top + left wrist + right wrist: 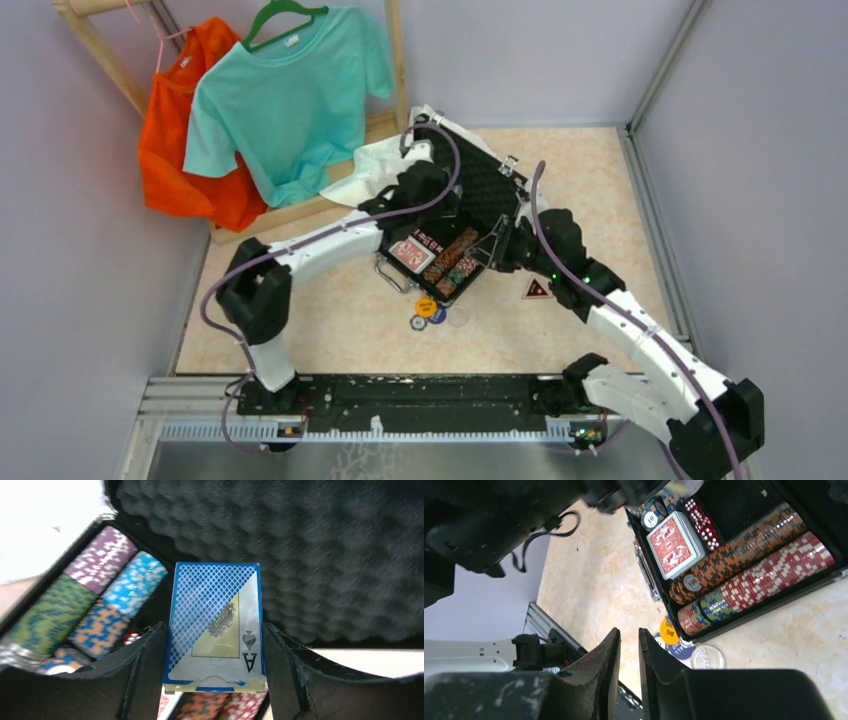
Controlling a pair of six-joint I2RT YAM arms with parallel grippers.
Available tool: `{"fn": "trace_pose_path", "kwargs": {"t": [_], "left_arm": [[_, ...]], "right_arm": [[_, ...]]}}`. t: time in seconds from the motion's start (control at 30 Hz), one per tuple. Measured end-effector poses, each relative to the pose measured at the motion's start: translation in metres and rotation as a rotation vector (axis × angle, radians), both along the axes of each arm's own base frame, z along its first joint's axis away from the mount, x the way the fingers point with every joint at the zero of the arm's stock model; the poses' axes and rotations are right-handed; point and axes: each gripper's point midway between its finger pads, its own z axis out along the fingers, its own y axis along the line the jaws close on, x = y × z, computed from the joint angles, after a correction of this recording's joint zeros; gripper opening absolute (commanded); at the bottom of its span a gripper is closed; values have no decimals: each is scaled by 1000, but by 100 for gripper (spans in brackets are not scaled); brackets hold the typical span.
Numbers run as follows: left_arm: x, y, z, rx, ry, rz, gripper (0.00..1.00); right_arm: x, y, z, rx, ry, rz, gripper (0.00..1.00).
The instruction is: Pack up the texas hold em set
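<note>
The black case [490, 180] lies open mid-table, its foam lid [300, 555] raised at the back. My left gripper [212, 630] is shut on the blue card deck [215, 600] and holds it above the case's tray, beside the rows of poker chips [100, 595]. In the tray lie the red deck [674, 545], red dice [704, 525] and more chip rows [749, 555]. My right gripper [629, 632] hovers at the case's right side, its jaws a narrow gap apart with nothing between them. An orange button [669, 630], a blue button [680, 650] and a clear dealer button [707, 656] lie on the table by the case's front edge.
A white cloth [375, 165] is bunched behind the case's left corner. An orange shirt [175, 130] and a teal shirt [290, 90] hang on a wooden rack [395, 60] at the back left. A triangular warning sticker [537, 290] marks the table right of the case.
</note>
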Motion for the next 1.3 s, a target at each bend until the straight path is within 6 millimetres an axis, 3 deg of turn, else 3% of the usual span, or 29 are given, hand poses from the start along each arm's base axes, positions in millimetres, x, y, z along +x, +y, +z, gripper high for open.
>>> {"fn": "trace_pose_path", "kwargs": {"t": [0.1, 0.2, 0.37, 0.47, 0.83, 1.3], "left_arm": [[10, -31, -4, -15, 8, 92, 0], [9, -44, -21, -11, 28, 186, 0], [-11, -34, -63, 53, 68, 360, 0], [-19, -27, -78, 93, 70, 453, 0], [-3, -27, -74, 72, -5, 626, 0], [15, -26, -93, 27, 27, 712, 1]], "right_arm": [[-8, -6, 1, -12, -3, -1, 20], [-18, -14, 7, -21, -25, -1, 20], [-32, -26, 12, -45, -54, -5, 20], [-38, -31, 8, -60, -54, -3, 20], [-46, -36, -13, -116, -8, 16, 20], [-44, -33, -28, -149, 31, 41, 20]]}}
